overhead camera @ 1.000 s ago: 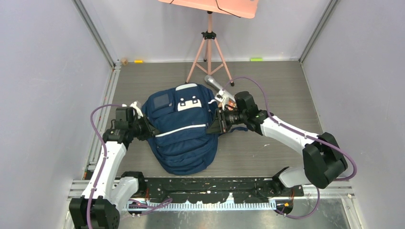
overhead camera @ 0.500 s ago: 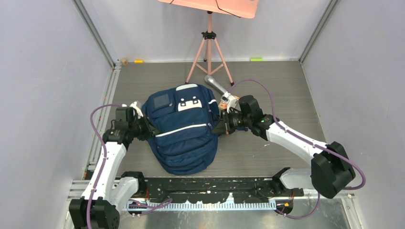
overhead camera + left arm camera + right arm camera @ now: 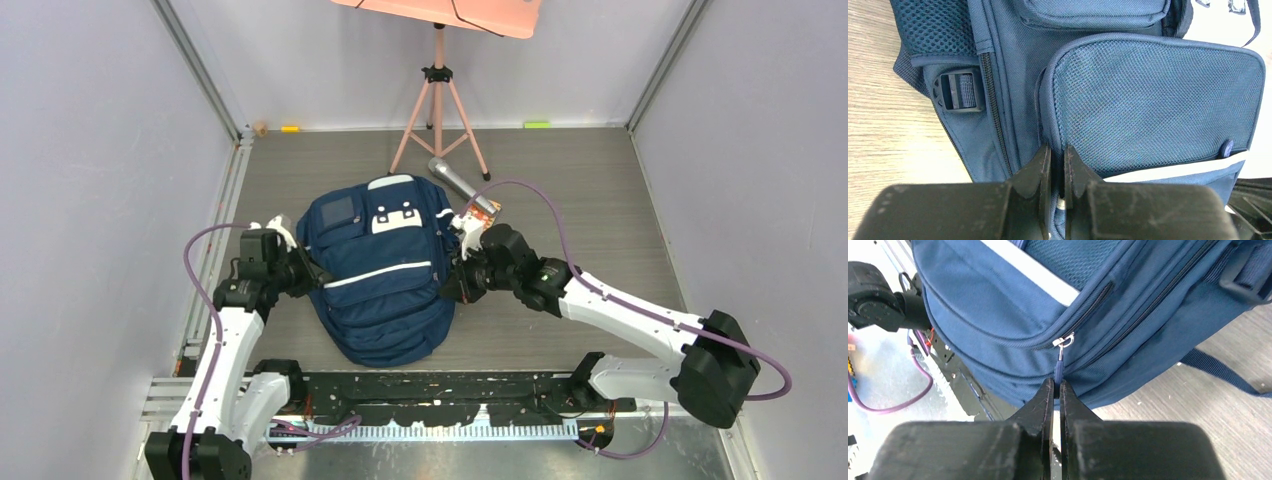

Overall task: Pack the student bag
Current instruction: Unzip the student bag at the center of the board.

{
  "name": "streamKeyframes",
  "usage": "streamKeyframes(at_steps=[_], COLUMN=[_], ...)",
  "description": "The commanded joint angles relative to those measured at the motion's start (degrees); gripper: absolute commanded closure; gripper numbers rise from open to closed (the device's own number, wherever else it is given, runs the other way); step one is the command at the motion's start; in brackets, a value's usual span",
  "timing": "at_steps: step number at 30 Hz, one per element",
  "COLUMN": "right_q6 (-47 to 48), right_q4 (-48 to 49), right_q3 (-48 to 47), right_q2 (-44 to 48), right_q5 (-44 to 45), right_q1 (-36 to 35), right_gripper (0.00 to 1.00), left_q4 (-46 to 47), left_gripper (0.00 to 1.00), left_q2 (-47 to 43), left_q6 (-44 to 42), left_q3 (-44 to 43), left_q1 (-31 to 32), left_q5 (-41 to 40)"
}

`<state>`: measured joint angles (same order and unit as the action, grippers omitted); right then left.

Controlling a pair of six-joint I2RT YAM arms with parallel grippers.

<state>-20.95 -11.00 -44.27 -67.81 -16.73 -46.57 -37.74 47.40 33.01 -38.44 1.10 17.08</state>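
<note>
Two grippers, both closed on the bag. The large navy blue fabric backpack [image 3: 385,300] with thin white stripes lies flat, front pocket up, mid grey wood-grain counter [image 3: 600,200], between the two arms.

Left gripper [image 3: 1054,150]: jaws pinched almost together on the backpack's side, at the seam edging a blue mesh-textured pocket panel [image 3: 1158,105]. Black plastic strap buckle [image 3: 957,90] sits just left of a closed side zip. In the top view the left gripper [image 3: 315,273] touches the bag's left edge.

Right gripper [image 3: 1054,385]: jaws clamped on the narrow blue zip pull tab [image 3: 1060,370], which hangs from a small silver metal slider [image 3: 1064,341] on a curved zip line. In the top view the right gripper [image 3: 452,287] is against the bag's right edge, low down. Dark flat strap [image 3: 1218,371] trails over the counter beside it.

Behind the bag: pink metal tripod [image 3: 437,110], a silver cylindrical microphone-like object [image 3: 452,180] near the bag's top right corner, and a small orange-and-white item [image 3: 478,212], too small to identify.
</note>
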Motion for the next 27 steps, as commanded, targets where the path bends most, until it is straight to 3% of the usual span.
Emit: streamKeyframes(at_steps=[1,13,27], right_q6=[-0.58,-4.33,-5.76], right_q4=[-3.82,1.32,0.72], right_q3=[-0.98,-4.36,-16.15], right_q2=[1.99,-1.49,-13.69], right_q5=[3.68,7.78,10.80], right_q1=[-5.09,-13.61,-18.79], right_gripper=[1.00,1.00,0.99], left_q4=[4.01,3.24,2.96], left_gripper=[1.00,1.00,1.00], left_q2=[-2.22,-4.34,-6.22], left_q6=[1.39,2.63,4.42], left_q3=[0.42,0.38,0.42], left_q1=[-0.24,-0.27,-0.23], left_q5=[-3.16,-2.24,0.79])
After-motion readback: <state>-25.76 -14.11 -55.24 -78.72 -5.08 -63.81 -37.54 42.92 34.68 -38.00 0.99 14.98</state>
